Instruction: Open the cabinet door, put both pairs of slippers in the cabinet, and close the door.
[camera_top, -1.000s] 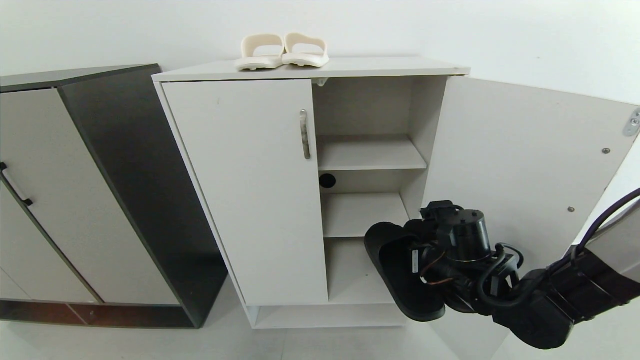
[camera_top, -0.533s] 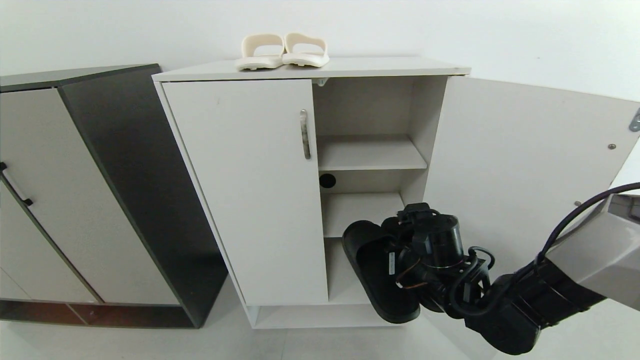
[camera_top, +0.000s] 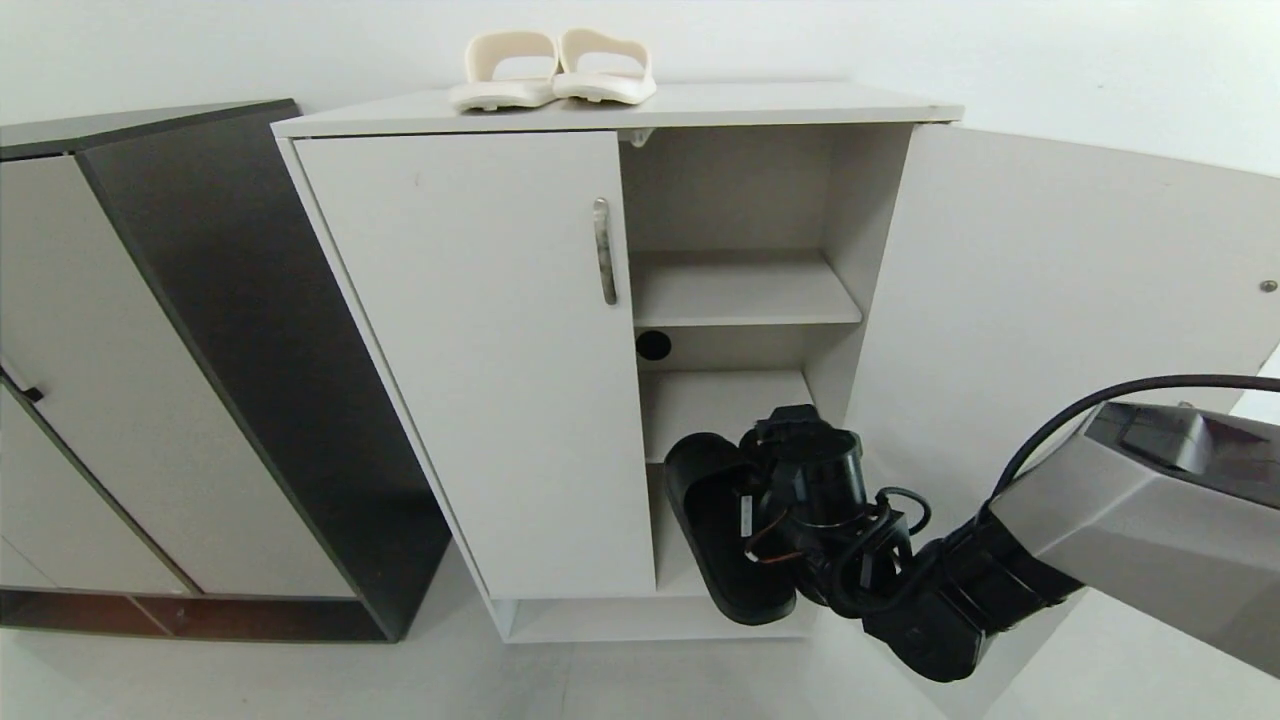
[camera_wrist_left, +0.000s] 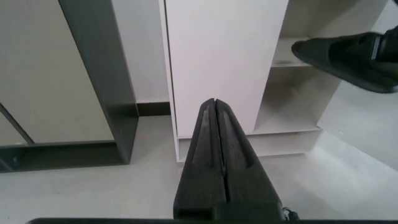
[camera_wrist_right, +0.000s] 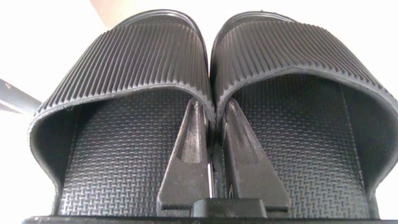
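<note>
You have: right gripper (camera_wrist_right: 213, 106) pinched on the black slippers (camera_top: 722, 545), held at the open side of the white cabinet (camera_top: 480, 350); cream slippers (camera_top: 553, 70) on its top; left gripper (camera_wrist_left: 214, 109) closed, empty

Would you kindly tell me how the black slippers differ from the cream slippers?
The black slippers are dark, the cream slippers pale. The black slippers are gripped by the right tool before the open cabinet; the cream slippers rest on top of it. Both pairs lie side by side.
</note>
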